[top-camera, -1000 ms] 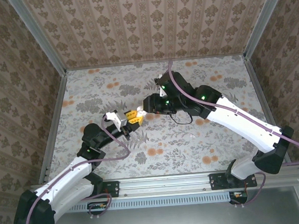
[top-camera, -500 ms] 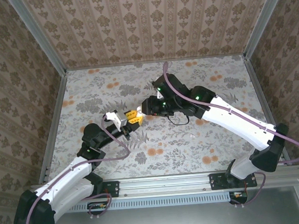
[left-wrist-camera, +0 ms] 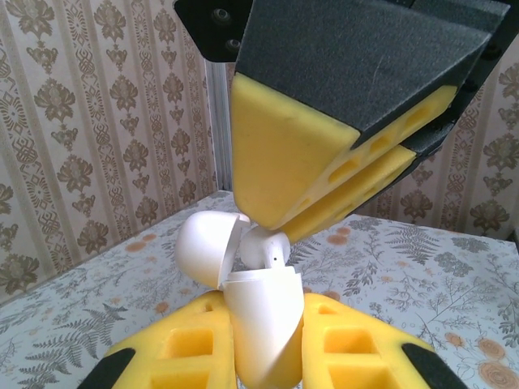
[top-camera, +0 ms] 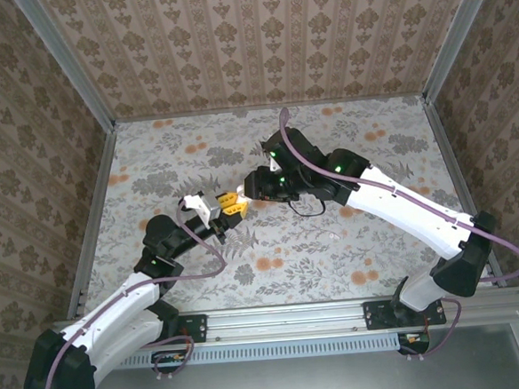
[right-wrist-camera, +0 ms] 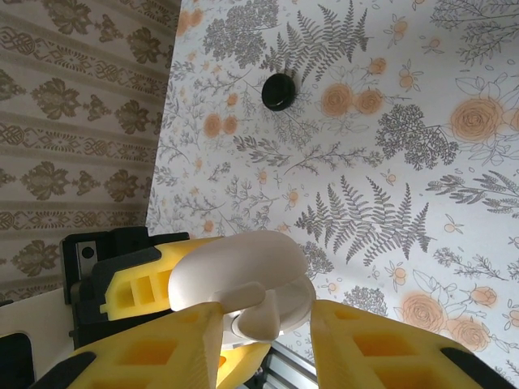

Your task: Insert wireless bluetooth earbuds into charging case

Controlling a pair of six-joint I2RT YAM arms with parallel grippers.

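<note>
My left gripper (left-wrist-camera: 261,312) is shut on the white charging case (left-wrist-camera: 268,344) and holds it upright above the table, with its lid (left-wrist-camera: 207,247) swung open. A white earbud (left-wrist-camera: 261,247) sits in the case mouth with its rounded head sticking out. My right gripper (left-wrist-camera: 272,220) comes down onto it from above. In the right wrist view the earbud (right-wrist-camera: 272,322) rests against one finger (right-wrist-camera: 182,344) of the right gripper (right-wrist-camera: 266,312), with a gap to the other, so the jaws stand wider than the earbud. From above, both grippers (top-camera: 233,203) (top-camera: 252,193) meet mid-table.
A small black round thing (right-wrist-camera: 278,91) lies on the flowered tabletop (right-wrist-camera: 389,162) beyond the case. A tiny pale speck (top-camera: 335,235) lies on the table right of centre. Patterned walls (top-camera: 258,43) close in the back and both sides.
The right arm's wrist has shifted slightly left, bringing its fingers closer over the case, and its jaws have narrowed a little. The left arm and the case have stayed still.
</note>
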